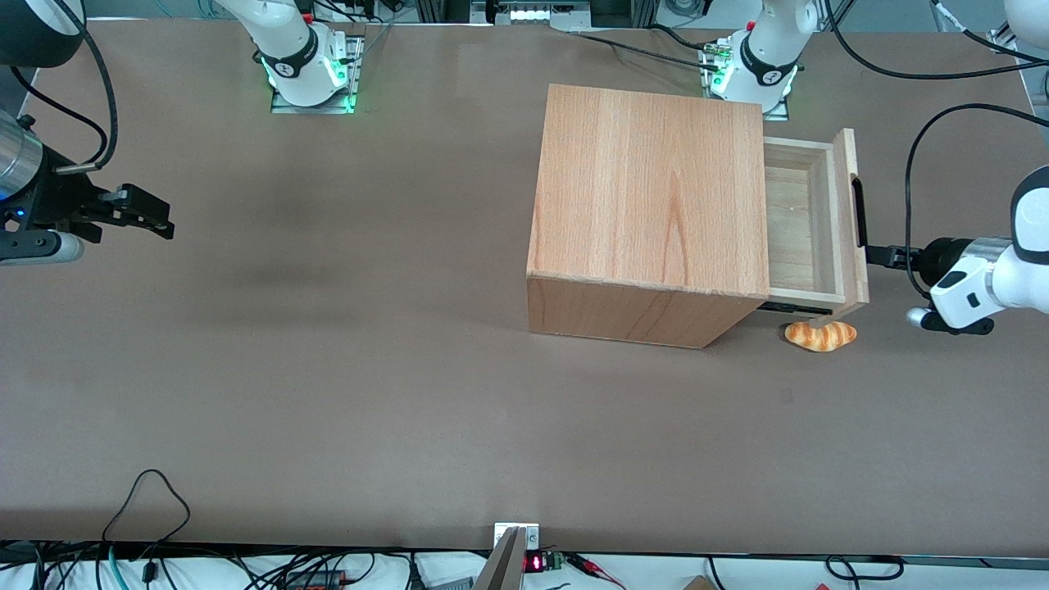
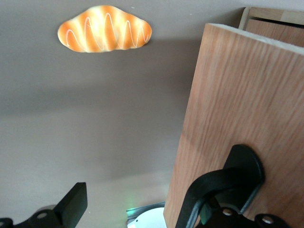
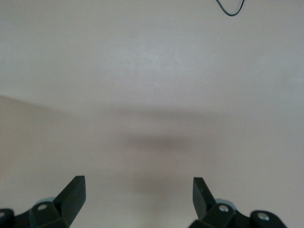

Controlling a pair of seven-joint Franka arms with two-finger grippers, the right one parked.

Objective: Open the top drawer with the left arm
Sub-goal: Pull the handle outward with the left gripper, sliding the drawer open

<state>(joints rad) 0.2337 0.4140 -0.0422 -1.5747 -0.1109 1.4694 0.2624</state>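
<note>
The top drawer (image 1: pixel 791 221) is pulled partly out of the wooden cabinet (image 1: pixel 647 188), and its paler inside shows. Its flat front panel (image 1: pixel 848 164) (image 2: pixel 237 95) carries a slim black bar handle (image 1: pixel 857 213) (image 2: pixel 244 166). The left arm's gripper (image 1: pixel 875 256) (image 2: pixel 137 204) is right in front of the panel, at the end of the handle nearer the front camera. It is open. One finger (image 2: pixel 199 202) sits hooked at the handle's curved end. The other finger (image 2: pixel 71 204) hangs off the panel's edge over the table.
A striped orange bread roll (image 1: pixel 820 334) (image 2: pixel 104 29) lies on the brown table, under the drawer's near corner, close to the gripper. A black side rail (image 1: pixel 791 309) shows below the drawer. The arm's base (image 1: pixel 758 65) stands farther from the front camera than the cabinet.
</note>
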